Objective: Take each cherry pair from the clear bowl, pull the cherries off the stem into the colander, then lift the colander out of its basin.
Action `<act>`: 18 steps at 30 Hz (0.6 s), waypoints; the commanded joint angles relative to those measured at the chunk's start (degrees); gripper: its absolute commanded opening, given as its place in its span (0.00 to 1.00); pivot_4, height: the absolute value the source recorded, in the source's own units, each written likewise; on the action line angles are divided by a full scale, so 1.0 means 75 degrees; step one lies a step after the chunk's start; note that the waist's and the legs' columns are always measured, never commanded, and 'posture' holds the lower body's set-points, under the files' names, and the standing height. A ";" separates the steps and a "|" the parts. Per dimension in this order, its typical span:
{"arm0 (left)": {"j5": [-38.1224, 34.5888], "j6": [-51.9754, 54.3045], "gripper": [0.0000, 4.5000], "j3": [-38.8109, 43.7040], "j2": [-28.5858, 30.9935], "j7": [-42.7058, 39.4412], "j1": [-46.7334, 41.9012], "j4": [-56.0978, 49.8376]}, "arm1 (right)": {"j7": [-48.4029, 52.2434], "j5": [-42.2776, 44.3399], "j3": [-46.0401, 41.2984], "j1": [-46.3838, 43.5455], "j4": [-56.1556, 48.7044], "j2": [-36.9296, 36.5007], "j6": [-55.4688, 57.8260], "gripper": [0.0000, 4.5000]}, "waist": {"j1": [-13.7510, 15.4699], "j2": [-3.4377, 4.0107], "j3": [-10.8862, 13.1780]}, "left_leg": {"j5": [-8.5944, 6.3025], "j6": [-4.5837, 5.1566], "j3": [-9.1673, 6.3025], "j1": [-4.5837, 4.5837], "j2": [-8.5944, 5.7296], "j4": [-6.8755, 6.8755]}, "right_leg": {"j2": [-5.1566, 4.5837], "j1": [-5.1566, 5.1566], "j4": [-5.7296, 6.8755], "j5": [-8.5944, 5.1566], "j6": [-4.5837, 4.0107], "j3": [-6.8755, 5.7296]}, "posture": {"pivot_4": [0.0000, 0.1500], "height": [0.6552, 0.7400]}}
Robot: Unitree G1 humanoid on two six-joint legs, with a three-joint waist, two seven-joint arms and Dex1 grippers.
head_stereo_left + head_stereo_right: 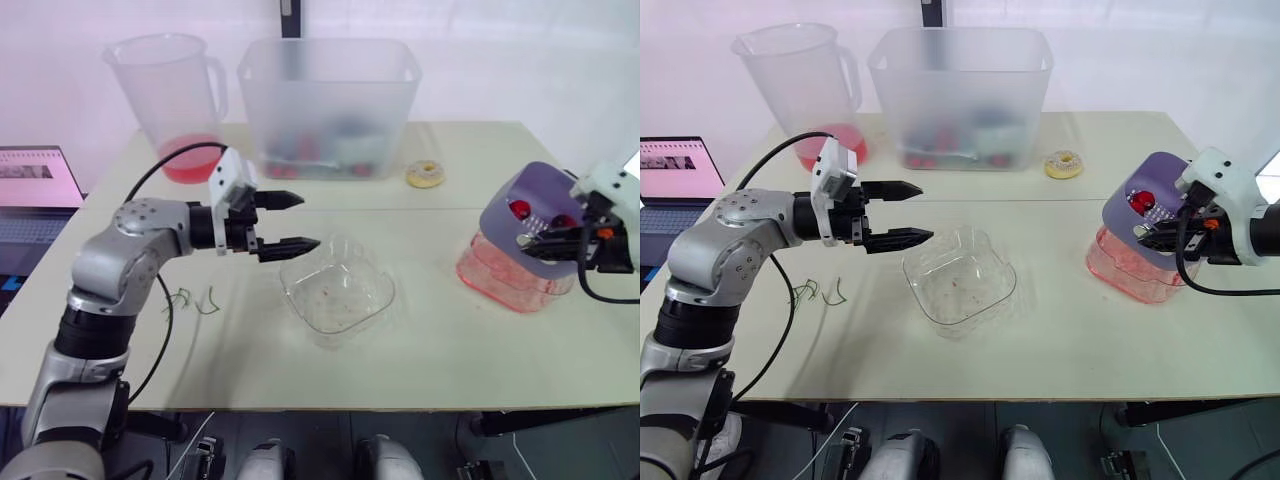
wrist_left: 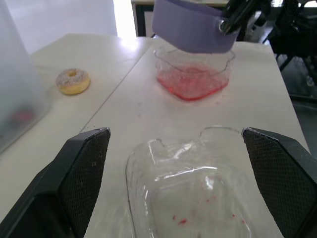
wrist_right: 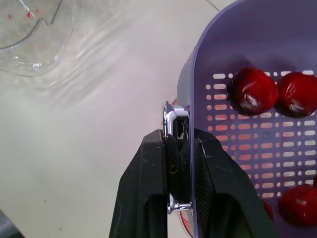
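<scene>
The clear bowl [image 1: 335,290] sits mid-table, holding only red specks. My left gripper [image 1: 297,222] hovers open just above the bowl's left rim, and nothing lies between its fingers [image 2: 84,163]. At the right, the purple colander [image 1: 535,205] hangs tilted above the pink-stained clear basin [image 1: 510,275]. My right gripper [image 3: 190,148] is shut on the colander's rim. Red cherries [image 3: 255,91] lie inside the colander on its slotted floor.
Green stems [image 1: 195,300] lie on the table left of the bowl. At the back stand a jug [image 1: 175,100] with red liquid and a frosted bin [image 1: 330,105]. A doughnut [image 1: 426,174] lies behind the colander. A laptop [image 1: 35,185] sits off the table's left edge.
</scene>
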 commanded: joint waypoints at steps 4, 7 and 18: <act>-0.0215 0.0035 1.00 0.0291 -0.0017 0.0115 -0.0076 -0.0337 | 0.0060 -0.0090 -0.0175 -0.0022 -0.0028 -0.0342 -0.0109 0.04 | -0.0003 0.0000 0.0000 | 0.0000 0.0001 0.0001 -0.0003 -0.0003 0.0003 | -0.0003 0.0000 0.0000 0.0000 0.0000 0.0001 | 1.00 0.39; -0.0518 0.0219 1.00 0.0548 -0.0082 0.0252 -0.0101 -0.0409 | 0.0085 -0.0064 -0.0200 -0.0038 0.0058 -0.0348 -0.0131 0.04 | -0.0011 0.0000 0.0000 | 0.0000 0.0001 -0.0002 -0.0003 0.0000 0.0003 | -0.0001 0.0000 0.0000 0.0000 0.0000 0.0000 | 1.00 0.39; -0.0528 0.0477 1.00 0.1217 0.0610 0.0968 0.1165 -0.1489 | 0.1917 -0.2211 0.3414 -0.4425 0.1939 0.0790 -0.2249 0.04 | -0.0235 0.0012 0.0006 | -0.0001 0.0000 0.0003 0.0003 0.0005 -0.0013 | 0.0007 -0.0011 -0.0001 -0.0001 0.0000 0.0018 | 1.00 0.39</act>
